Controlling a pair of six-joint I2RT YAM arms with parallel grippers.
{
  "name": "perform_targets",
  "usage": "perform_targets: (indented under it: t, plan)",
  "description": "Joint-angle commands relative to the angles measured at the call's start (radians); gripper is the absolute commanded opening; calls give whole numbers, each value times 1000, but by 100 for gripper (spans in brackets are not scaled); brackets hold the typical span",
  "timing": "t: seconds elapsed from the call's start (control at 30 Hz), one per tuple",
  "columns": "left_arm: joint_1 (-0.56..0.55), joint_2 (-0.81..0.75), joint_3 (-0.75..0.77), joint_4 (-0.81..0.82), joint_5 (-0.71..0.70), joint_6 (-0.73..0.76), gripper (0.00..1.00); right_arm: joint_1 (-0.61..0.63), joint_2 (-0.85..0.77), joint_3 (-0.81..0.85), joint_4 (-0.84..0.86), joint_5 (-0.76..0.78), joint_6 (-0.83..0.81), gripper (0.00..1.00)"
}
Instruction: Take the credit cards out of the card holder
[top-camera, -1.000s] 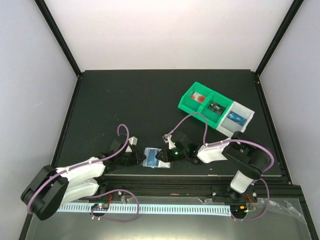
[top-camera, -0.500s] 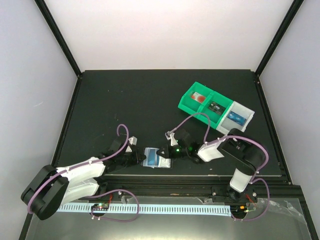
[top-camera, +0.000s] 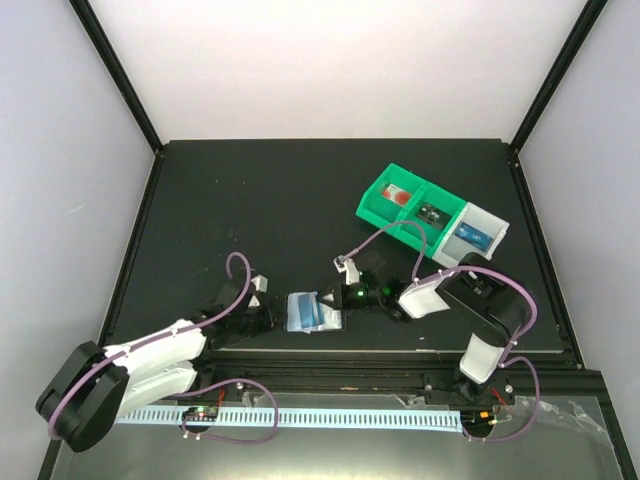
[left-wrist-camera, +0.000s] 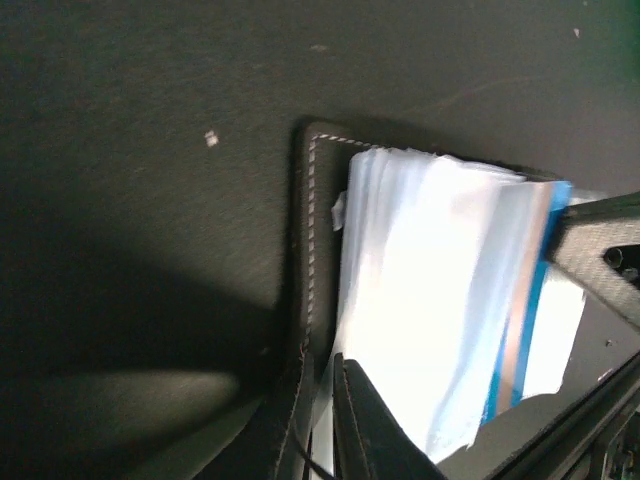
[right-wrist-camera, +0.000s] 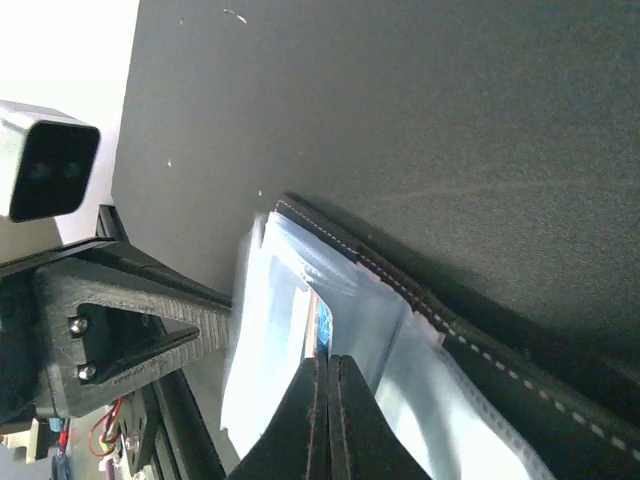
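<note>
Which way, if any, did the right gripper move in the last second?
Yes. The right gripper shifted slightly up the overhead view, away from the near table edge, toward the green tray.

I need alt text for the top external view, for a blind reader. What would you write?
Two robot arms reach inward along the near edge of a black table, the left tool and right tool meeting from either side at a pale blue card holder. A green and white compartment tray holding small items sits farther back on the right.

A lab test cell: white walls (top-camera: 330, 70), black frame posts (top-camera: 118, 75), black table (top-camera: 260, 200) with two arms (top-camera: 150, 347).
</note>
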Motion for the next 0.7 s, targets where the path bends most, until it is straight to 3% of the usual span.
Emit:
perform_targets:
  t: [0.0,0.2,0.67]
  plan:
    - [1,-99,-11,-125,-73,-28,10,-11,-56,-16,-54,13,-61,1]
    - [1,-206,11,-121,-22,-19,21,-11,-57,-22,-91,-9,-71,23]
    - [-5,-116,-5,67,76,-34,18,5,6,-36,-2,-38,-14,26]
